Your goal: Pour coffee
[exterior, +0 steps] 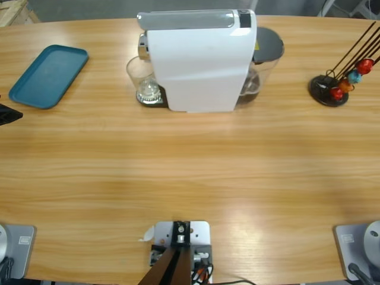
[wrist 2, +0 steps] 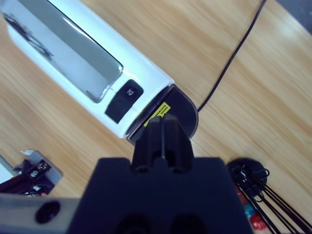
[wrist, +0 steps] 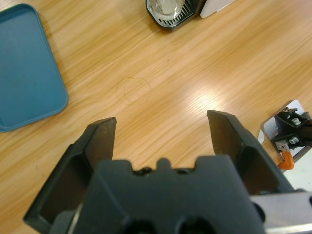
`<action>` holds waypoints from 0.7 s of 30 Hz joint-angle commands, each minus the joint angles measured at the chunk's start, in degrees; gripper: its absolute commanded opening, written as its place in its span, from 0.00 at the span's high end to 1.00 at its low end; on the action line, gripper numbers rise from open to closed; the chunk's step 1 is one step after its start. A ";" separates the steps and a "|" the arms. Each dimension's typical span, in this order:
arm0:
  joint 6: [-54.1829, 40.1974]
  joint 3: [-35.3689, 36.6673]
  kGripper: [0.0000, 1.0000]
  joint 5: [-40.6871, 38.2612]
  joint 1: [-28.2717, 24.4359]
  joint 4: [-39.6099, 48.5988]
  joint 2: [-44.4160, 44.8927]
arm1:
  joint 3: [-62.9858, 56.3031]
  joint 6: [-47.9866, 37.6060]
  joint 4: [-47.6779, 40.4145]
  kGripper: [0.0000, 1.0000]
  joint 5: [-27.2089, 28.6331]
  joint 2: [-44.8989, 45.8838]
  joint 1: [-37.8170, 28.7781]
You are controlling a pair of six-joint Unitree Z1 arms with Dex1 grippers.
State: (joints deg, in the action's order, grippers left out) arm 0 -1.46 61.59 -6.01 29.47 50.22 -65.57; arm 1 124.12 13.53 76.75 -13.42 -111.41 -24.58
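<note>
Machine [exterior: 202, 65] first: you have the white coffee machine standing at the far middle of the wooden table [exterior: 190, 172], with a clear glass [exterior: 144, 80] on its drip tray [exterior: 151, 98] under the spout. You cannot make out any coffee in that glass from the high view, and the left wrist view shows only its base, so where the dark liquid is cannot be told. Your left gripper [wrist: 162, 127] hangs over bare wood with its jaws spread wide and nothing between them; ahead of it you see the glass [wrist: 165, 7] on the drip tray, and off to one side the blue tray [wrist: 24, 68]. In the high view that blue tray [exterior: 48, 75] lies near the table's left end, well apart from the machine. Your right gripper [wrist 2: 163, 127] looks down on the machine's top [wrist 2: 83, 63], its jaws pressed together and holding nothing. The capsule stand [exterior: 329, 89], with red, orange and blue capsules [exterior: 351, 76], sits near the right end
</note>
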 commanded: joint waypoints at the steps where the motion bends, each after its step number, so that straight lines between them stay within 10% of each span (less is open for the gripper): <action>1: 0.58 -1.21 0.19 0.77 -0.59 -0.30 -2.16 | 2.86 1.13 2.36 1.00 0.82 -6.49 -3.19; 21: 0.58 -1.21 0.19 0.83 -0.64 -0.03 -2.28 | 9.65 1.68 5.92 1.00 4.03 -8.69 -7.50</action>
State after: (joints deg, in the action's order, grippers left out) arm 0 -1.46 61.59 -6.01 29.40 50.22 -66.03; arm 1 131.77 14.32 81.67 -10.65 -116.25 -31.39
